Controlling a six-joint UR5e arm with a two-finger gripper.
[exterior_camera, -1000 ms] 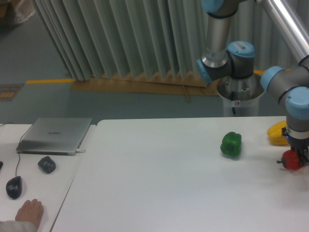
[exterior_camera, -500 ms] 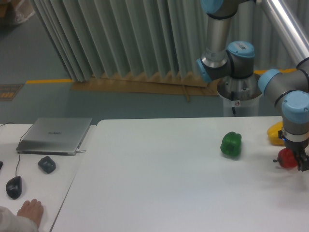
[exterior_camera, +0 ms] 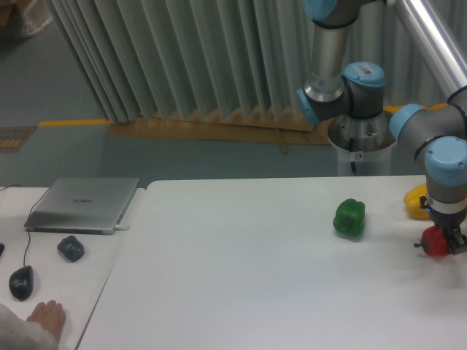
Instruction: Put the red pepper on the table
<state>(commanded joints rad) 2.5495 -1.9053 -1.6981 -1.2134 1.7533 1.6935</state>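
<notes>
Standing over the far right end of the table (exterior_camera: 255,277), the arm points its gripper (exterior_camera: 438,241) straight down, and the red pepper (exterior_camera: 435,241) sits right between the fingers, clasped from above. The pepper's underside looks to be at or just above the white tabletop; from here I cannot tell whether it actually touches. Its short dark stem pokes out toward the left of the gripper. Just behind the gripper, partly hidden by the grey and blue wrist, lies the yellow pepper (exterior_camera: 416,201), close to the table's right edge. To the left of the gripper and a little farther back rests the green pepper (exterior_camera: 349,217), apart from both of the others. Well away to the left of the gripper, past the table's rounded corner, stands a smaller white desk (exterior_camera: 44,292) carrying a closed silver laptop (exterior_camera: 82,205), a dark mouse (exterior_camera: 21,282) on a cord and another dark rounded object (exterior_camera: 71,248) near it. A person's hand (exterior_camera: 47,319) rests at the bottom left edge of that desk. Behind everything hang pale pleated curtains (exterior_camera: 168,58), and the robot's base (exterior_camera: 362,138) rises behind the table.
</notes>
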